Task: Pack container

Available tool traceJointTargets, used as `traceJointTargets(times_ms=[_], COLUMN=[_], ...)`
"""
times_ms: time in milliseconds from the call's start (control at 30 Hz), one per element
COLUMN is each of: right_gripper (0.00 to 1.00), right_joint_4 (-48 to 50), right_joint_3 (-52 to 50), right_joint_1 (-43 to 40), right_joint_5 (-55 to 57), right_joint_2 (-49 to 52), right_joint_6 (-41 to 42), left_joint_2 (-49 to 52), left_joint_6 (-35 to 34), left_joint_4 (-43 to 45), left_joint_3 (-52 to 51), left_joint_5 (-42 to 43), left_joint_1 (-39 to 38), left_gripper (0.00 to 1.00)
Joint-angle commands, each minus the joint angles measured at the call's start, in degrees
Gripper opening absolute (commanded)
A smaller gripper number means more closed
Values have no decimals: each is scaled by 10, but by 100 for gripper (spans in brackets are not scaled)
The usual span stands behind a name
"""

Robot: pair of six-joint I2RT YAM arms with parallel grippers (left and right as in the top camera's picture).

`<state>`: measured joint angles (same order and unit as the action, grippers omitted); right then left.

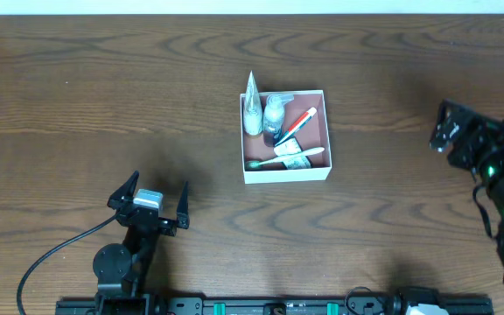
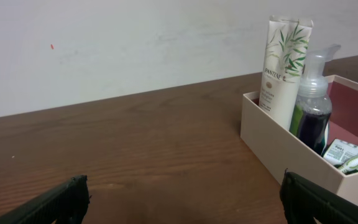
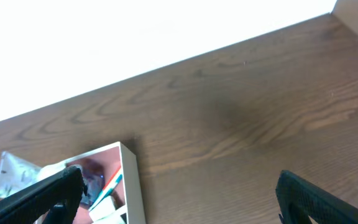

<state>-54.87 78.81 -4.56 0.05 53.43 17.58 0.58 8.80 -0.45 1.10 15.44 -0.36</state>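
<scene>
Near the middle of the dark wood-grain worktop [image 1: 103, 87] sits the container [image 1: 287, 172], a shallow square box with thin white walls and a reddish-brown floor. It looks packed already. A soft white tube [image 2: 284, 68] printed with green leaves and a clear pump bottle [image 2: 312, 106] stand against the far-left wall, probably because they are too tall to fit otherwise. A white-handled toothbrush [image 1: 287, 157] lies flat along the near wall, and a small red-and-white tube [image 1: 300, 121] lies slantwise beside it. The left end effector [image 1: 160, 179] hovers near the front edge with its fingers spread and empty. The right end effector [image 3: 179, 186] is likewise agape and well off to the side, so neither touches the box.
</scene>
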Motion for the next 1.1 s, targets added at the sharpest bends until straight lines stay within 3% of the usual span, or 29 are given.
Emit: traceJointTargets(times_ms=[0, 200, 600, 833, 1067], right_gripper=[99, 99, 99, 99, 99], right_joint_4=[-1, 74, 489, 556, 616], right_joint_3=[-49, -182, -556, -685, -757], right_joint_1=[9, 20, 21, 41, 45], right_joint_5=[3, -12, -111, -110, -110], right_joint_2=[-31, -127, -368, -491, -532], right_joint_6=[3, 36, -47, -72, -128], left_joint_2=[-2, -2, -2, -2, -2], left_joint_6=[-3, -3, -3, -3, -3], left_joint_4=[-23, -23, -23, -23, -23], left_joint_3=[-9, -9, -9, -9, -9], left_joint_5=[2, 2, 2, 2, 2], left_joint_1=[3, 3, 3, 3, 3], left_gripper=[98, 98, 98, 98, 98])
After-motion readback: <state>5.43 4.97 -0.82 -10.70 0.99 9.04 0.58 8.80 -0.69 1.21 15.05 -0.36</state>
